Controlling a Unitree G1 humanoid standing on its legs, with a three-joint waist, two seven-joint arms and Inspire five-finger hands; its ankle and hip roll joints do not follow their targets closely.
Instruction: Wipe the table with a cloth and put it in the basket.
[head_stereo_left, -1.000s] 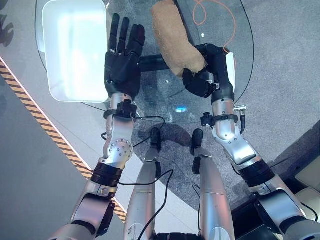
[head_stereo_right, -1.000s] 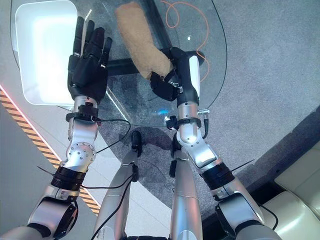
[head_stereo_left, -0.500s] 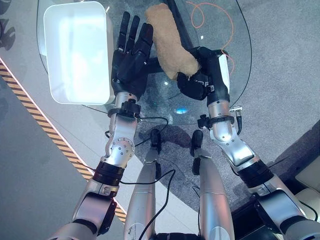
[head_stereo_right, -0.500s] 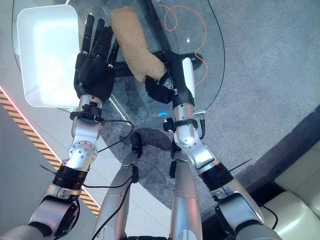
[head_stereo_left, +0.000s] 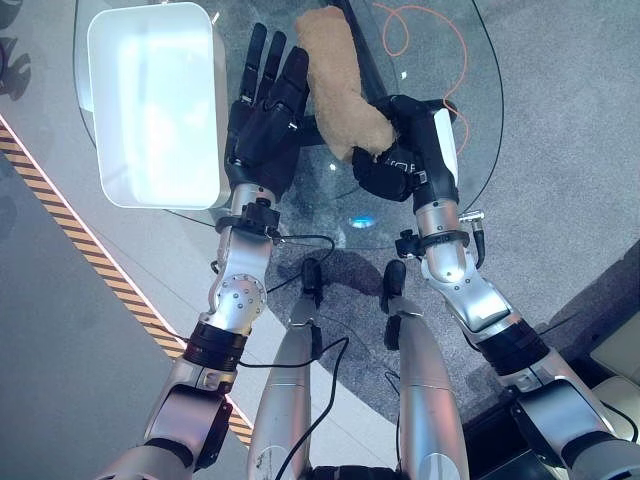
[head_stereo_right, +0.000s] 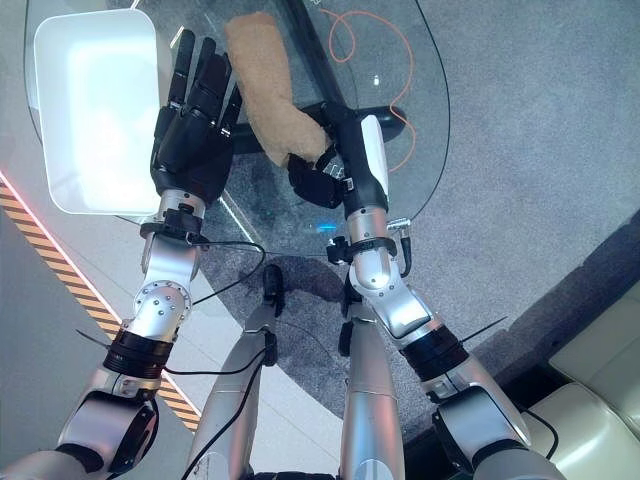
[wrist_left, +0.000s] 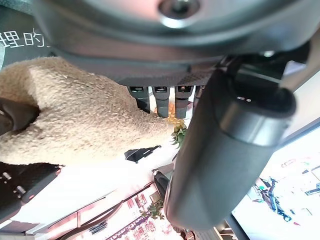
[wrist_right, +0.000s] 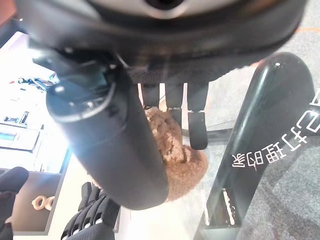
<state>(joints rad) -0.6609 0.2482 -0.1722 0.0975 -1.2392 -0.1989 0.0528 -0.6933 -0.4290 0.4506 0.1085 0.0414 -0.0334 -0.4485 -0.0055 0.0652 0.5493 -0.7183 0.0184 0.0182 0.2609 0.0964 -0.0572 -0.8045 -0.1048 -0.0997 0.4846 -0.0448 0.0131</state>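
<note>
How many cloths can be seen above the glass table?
1. The tan cloth is held above the glass table, its near end pinched in the right hand. The open left hand is beside it, near the white basket.

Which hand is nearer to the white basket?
Left. The left hand, open, hovers just beside the white basket; the right hand holds the tan cloth, farther away.

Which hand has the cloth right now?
The right hand, fingers curled round the tan cloth's near end. The left hand is open, fingers straight, beside the cloth.
</note>
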